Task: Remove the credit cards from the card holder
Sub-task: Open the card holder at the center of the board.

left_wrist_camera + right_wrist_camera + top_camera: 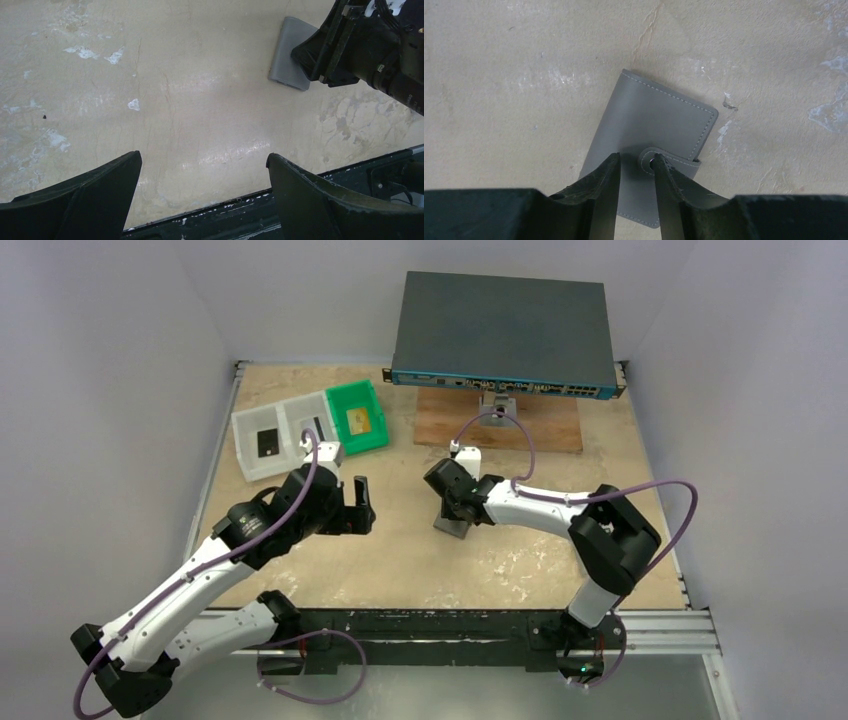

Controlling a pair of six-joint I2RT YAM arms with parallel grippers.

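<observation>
Card holder (654, 120): closed, flat on the table (200, 100), directly under the right gripper (635, 160); long axis runs roughly along the fingers, slightly tilted, across their closing line
Snap tab (669, 159): wraps in from one long edge; round end lies in the gap, against one fingertip
Right jaws: narrow; we cannot tell whether they pinch the tab
Left gripper (204, 156): jaws wide, empty, well apart from the holder; we judge the right arm nearer

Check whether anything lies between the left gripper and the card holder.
Nothing visible does: only bare table separates the left gripper from the card holder. The right gripper, though, hangs over the holder's clasp.
</observation>
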